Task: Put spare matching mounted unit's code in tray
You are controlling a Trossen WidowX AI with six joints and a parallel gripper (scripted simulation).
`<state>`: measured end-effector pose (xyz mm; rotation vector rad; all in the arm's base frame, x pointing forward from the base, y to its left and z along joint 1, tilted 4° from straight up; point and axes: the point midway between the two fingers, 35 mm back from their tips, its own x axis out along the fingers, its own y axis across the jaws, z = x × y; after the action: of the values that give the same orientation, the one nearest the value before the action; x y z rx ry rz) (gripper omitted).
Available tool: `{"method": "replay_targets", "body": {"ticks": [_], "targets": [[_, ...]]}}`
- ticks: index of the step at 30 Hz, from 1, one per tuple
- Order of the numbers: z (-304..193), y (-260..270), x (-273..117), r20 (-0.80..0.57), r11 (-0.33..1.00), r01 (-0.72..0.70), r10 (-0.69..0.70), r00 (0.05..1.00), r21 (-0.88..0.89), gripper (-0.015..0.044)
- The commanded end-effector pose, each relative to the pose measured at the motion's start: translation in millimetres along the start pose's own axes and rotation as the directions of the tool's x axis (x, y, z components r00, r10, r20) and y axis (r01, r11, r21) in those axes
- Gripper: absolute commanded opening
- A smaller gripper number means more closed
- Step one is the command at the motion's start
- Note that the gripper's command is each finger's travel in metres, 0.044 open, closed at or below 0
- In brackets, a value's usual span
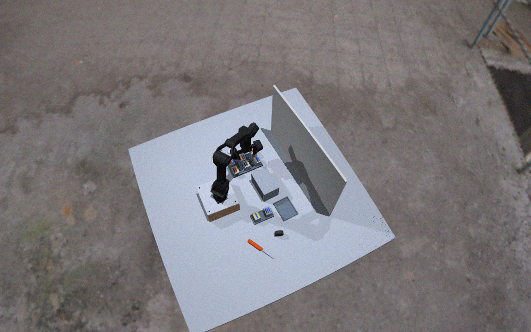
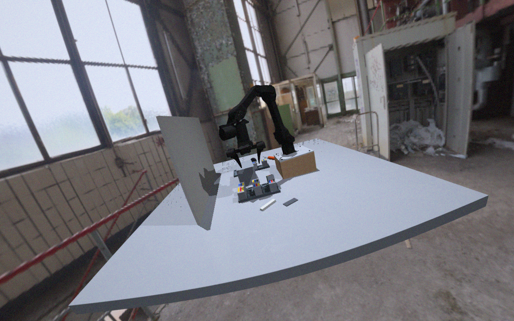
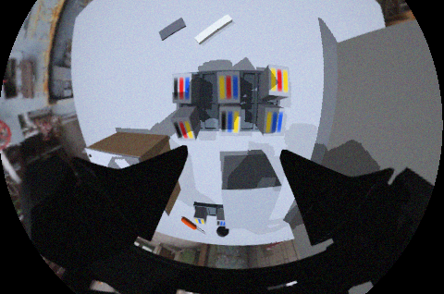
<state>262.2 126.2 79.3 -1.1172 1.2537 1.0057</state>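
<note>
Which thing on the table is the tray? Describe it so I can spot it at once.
Start at the tall grey upright panel. At its foot stands a plain grey block, and the tray lies flat beside that block, on the side away from the open claw. It alone is a shallow, dark-rimmed rectangle without coloured stripes, unlike the small striped rack beside it.
</note>
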Motion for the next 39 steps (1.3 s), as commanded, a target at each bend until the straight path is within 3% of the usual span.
{"method": "replay_targets", "body": {"ticks": [1,4,39], "targets": [[2.5,2.5,13.4,-0.002,1.000,0.005,-0.005,1.000,-0.018,0.0361],[4.6,6.0,36.5,-0.002,1.000,0.005,-0.005,1.000,-0.018,0.0300],[6.1,3.2,75.6,-0.002,1.000,0.005,-0.005,1.000,-0.018,0.0300]]}}
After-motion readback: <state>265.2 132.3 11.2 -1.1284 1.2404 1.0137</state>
